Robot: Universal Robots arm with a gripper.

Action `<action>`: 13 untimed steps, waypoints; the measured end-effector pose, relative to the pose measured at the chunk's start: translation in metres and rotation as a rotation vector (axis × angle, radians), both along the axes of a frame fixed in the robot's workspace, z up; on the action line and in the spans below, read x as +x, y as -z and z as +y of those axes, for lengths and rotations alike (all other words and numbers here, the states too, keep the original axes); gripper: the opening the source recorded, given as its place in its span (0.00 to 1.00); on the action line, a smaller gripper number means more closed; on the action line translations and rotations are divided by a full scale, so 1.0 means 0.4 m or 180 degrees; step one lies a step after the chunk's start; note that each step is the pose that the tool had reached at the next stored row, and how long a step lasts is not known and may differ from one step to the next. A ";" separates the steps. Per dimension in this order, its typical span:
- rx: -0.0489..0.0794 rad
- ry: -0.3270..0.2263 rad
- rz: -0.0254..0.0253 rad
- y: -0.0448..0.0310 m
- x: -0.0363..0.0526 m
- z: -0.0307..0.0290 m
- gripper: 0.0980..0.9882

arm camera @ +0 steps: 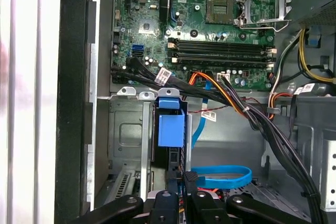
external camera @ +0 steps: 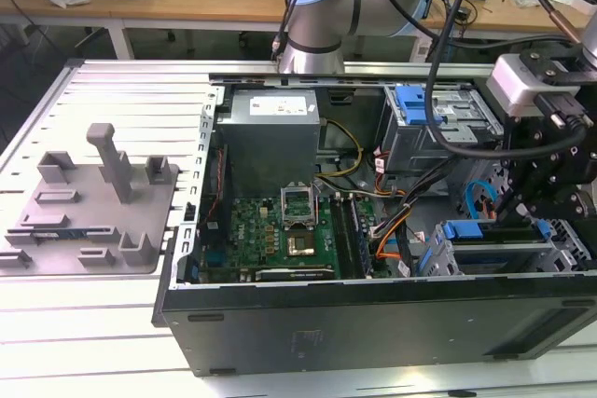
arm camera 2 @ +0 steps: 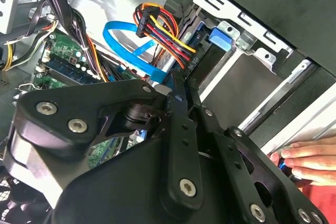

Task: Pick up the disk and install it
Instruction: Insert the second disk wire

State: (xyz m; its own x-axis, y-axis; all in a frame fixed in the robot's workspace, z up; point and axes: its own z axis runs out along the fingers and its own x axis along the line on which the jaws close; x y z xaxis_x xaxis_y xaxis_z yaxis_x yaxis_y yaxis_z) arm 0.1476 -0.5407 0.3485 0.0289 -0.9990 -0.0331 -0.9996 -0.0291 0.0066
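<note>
First wrist view, nearest to me: the gripper [arm camera: 181, 195] sits right at the end of the disk [arm camera: 171, 124], which stands on edge in a slot of the grey metal drive cage [arm camera: 126, 129], its bright blue carrier rail facing the camera. Whether the gripper is clamped on the disk or loose around it, I cannot tell — the black links crowd in close on both sides of the dark edge.

Just past the disk, a flat blue data cable [arm camera: 220, 174] loops across the case floor, and a bundle of black, orange and yellow power wires [arm camera: 236, 103] runs over the cage. Beyond them lies the green motherboard [arm camera: 210, 30] with its empty processor socket.

In the second wrist view, a person's hand [arm camera 2: 310, 163] shows just beyond the gripper's links.

In the exterior view, the disk sits in the cage at the open computer case's [external camera: 373, 323] near corner on the exterior view's right. Farther off, the grey power supply [external camera: 270, 132] stands against the back wall — and well apart, on the exterior view's left, the grey fixture tray [external camera: 93, 202] rests on the slatted table [external camera: 121, 90].
</note>
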 end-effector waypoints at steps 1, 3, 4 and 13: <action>0.0000 0.0000 0.0000 0.002 0.000 0.000 0.07; 0.0000 0.0000 0.0000 0.003 0.000 0.000 0.07; 0.0000 0.0000 0.0000 0.004 0.000 0.000 0.07; 0.0000 0.0000 0.0000 0.010 0.001 0.000 0.07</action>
State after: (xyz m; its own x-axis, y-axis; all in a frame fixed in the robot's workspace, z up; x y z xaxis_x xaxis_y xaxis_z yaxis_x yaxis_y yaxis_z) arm 0.1480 -0.5408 0.3444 0.0288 -0.9990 -0.0332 -0.9996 -0.0291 0.0066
